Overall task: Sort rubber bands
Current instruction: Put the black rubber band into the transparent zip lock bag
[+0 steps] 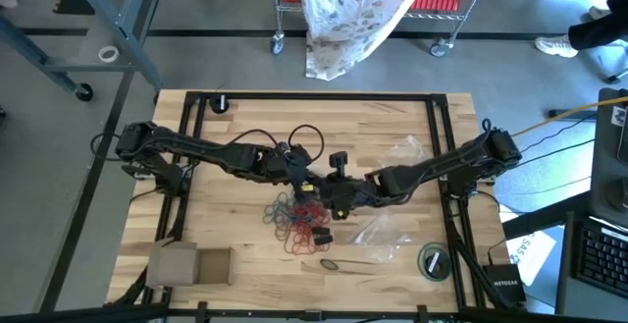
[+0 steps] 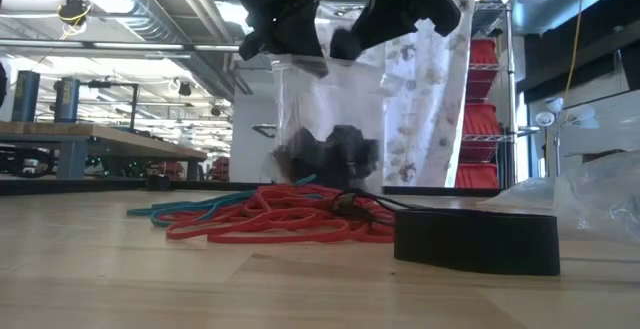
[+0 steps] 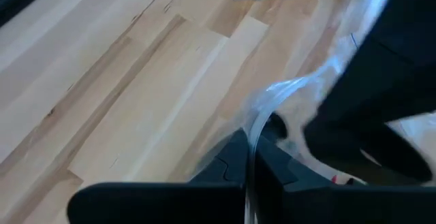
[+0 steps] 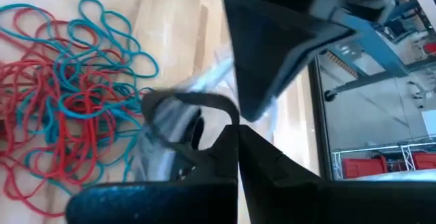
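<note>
A clear plastic bag hangs over the middle of the table with a clump of dark rubber bands in its bottom. My left gripper and my right gripper meet above it, the left shut on the bag's top, the right on a dark rubber band. The two grippers also show at the top of the low view, left and right. A loose pile of red and teal rubber bands lies on the table just toward the near edge, below the bag. My left gripper pinches the bag's top edge between its two shut fingers, slanting down from the table's left. The bag hangs below the fingers, clear of the table. My right gripper pinches a dark rubber band between its shut fingers, slanting down from the table's right. The clear film is bunched beside the fingers and the bag hangs below them.
More clear bags lie at the right and near right. A dark roll sits near the front right, a cardboard box at the front left. A black frame borders the wooden table.
</note>
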